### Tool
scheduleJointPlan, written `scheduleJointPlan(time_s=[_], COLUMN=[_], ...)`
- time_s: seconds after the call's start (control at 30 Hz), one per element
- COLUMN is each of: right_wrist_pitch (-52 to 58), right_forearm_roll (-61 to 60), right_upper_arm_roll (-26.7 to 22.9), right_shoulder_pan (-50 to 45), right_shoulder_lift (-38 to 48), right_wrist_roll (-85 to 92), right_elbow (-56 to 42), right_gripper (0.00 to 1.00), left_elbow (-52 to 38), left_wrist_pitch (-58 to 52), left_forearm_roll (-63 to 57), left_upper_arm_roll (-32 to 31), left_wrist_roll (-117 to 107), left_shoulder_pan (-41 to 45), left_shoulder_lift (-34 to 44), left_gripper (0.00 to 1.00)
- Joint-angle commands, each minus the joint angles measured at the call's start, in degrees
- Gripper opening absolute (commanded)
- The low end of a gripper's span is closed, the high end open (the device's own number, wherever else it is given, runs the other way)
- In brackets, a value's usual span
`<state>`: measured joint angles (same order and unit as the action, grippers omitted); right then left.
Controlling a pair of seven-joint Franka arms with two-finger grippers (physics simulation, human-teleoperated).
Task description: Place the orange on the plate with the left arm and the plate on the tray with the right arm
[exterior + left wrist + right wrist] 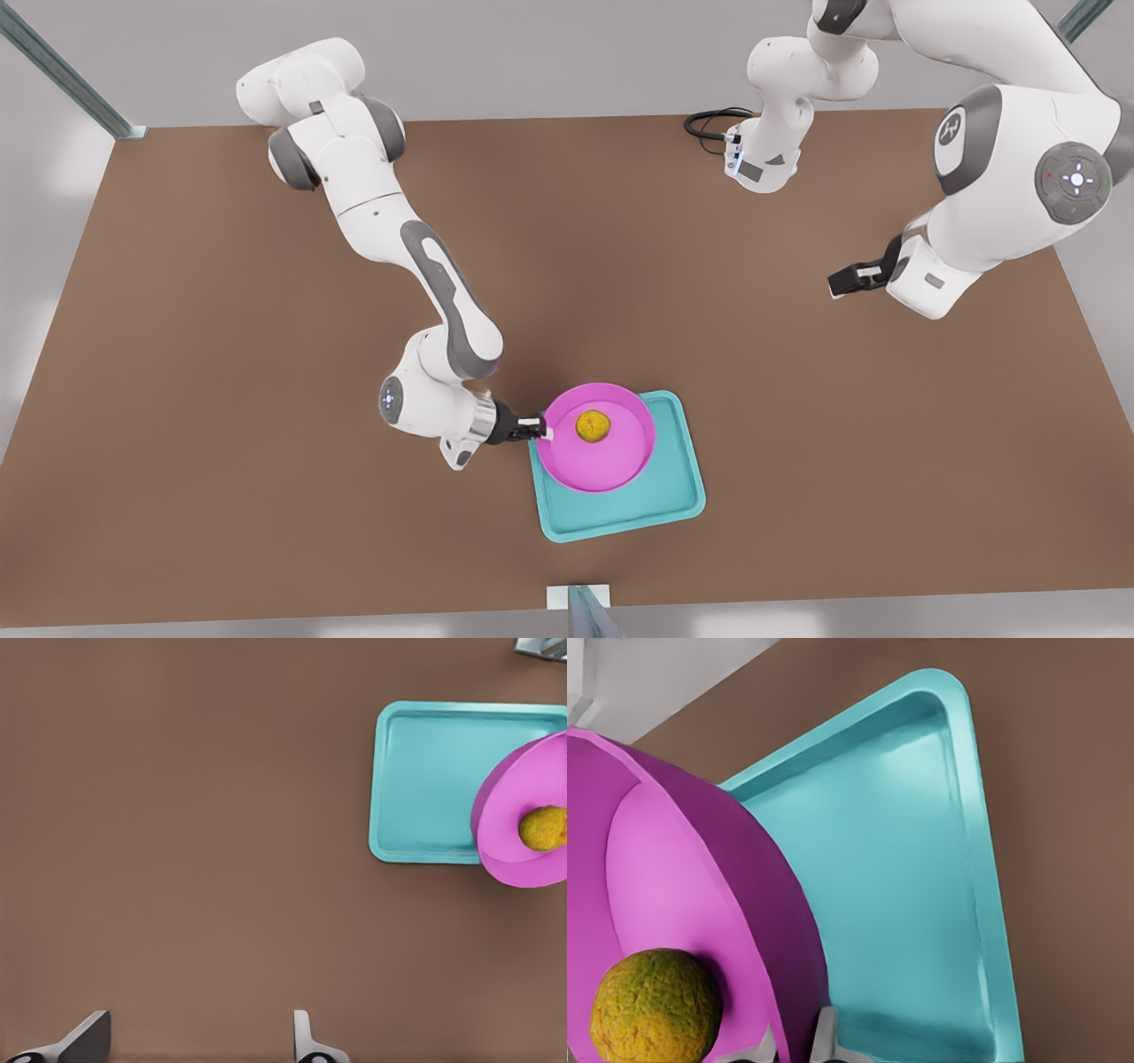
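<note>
Right end effector (547, 431) clamped on the rim of the magenta plate (620, 456), at the edge toward the front view's left; in the right wrist view, fingertips (826, 1034) pinching the rim from either side. Plate held over the teal tray (660, 505), overlapping the tray's far half and hanging past its far-left corner in the front view. Hard to tell whether resting on the tray or lifted just above it; tilted in both wrist views, with the dish wall seen from outside in the left wrist view. Orange (593, 425) sitting inside the plate, near its middle, touching the dish floor; rough yellow-green skin plain in the right wrist view at (656, 1005). Tray lying flat on the brown counter (221, 443), near the counter's front edge, its near half bare.

Left end effector (834, 285) off to the front view's right, well apart from plate and tray, hanging above bare counter and waiting. Fingers (89, 1036) spread wide in the left wrist view, gripping nothing, with tray (425, 780), plate (514, 828) and orange (542, 827) seen farther off.

Black cable (713, 121) looped on the counter by the far edge.
</note>
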<state>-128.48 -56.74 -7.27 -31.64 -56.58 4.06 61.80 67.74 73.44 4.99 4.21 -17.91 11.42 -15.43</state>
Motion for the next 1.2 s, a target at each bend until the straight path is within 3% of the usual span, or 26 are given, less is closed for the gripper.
scheduleJointPlan(time_s=[0.0,0.43,0.47,0.5,0.53,0.63,0.77,0.83,0.9,0.97,1.03,1.1,1.17], right_wrist_pitch=[0.77,0.16,0.25,0.25,-0.19,0.33,6.30,20.00,38.11,44.80,54.55,55.88,55.71], right_forearm_roll=[0.58,0.49,0.49,0.49,0.49,0.49,2.59,22.18,33.96,47.67,56.73,60.78,61.22], right_upper_arm_roll=[0.07,0.24,0.33,0.59,1.56,2.44,0.51,-2.57,-3.36,-6.18,-6.26,-5.56,-5.47], right_shoulder_pan=[0.08,2.46,2.28,2.10,2.02,2.02,2.37,4.03,14.14,17.48,16.69,16.69,17.22], right_shoulder_lift=[-2.04,-6.88,-6.88,-6.79,-6.70,-6.18,1.56,3.76,5.07,7.53,16.49,34.51,41.90], right_wrist_roll=[-17.68,-24.28,-24.28,-24.28,-24.19,-24.28,-24.01,-20.69,2.42,11.85,11.85,11.14,11.32], right_elbow=[-3.62,-9.16,-9.16,-9.07,-9.07,-8.89,-3.36,-3.79,-7.21,-10.30,-10.30,1.21,6.57], right_gripper=[0.21,0.21,0.33,0.92,1.00,1.00,1.00,1.00,1.00,1.00,1.00,1.00,1.00], left_elbow=[0.02,-0.33,-0.24,-0.24,-0.07,-0.07,-0.33,-0.33,-0.42,-0.42,-0.51,-0.51,-0.42], left_wrist_pitch=[-0.05,-0.05,-0.05,-0.05,-0.05,-0.84,-0.76,-0.76,-1.11,-1.64,-1.99,-1.90,-2.69], left_forearm_roll=[0.02,0.02,0.02,-0.07,-0.07,-0.68,-0.07,-0.15,0.02,0.90,0.81,0.81,0.72], left_upper_arm_roll=[0.01,0.01,0.01,0.01,0.01,0.01,0.01,-0.08,-0.17,-0.08,0.01,0.01,0.01], left_wrist_roll=[1.73,1.73,1.73,1.82,1.82,1.30,2.09,1.56,1.47,1.38,1.21,1.21,1.03], left_shoulder_pan=[0.00,0.00,0.00,0.00,0.00,0.09,0.09,0.09,0.00,0.09,0.00,0.00,0.00], left_shoulder_lift=[0.05,0.14,0.05,0.05,0.05,0.49,0.67,0.58,0.23,0.40,0.14,0.05,-0.04], left_gripper=[1.00,1.00,1.00,1.00,1.00,1.00,1.00,1.00,1.00,1.00,1.00,1.00,1.00])
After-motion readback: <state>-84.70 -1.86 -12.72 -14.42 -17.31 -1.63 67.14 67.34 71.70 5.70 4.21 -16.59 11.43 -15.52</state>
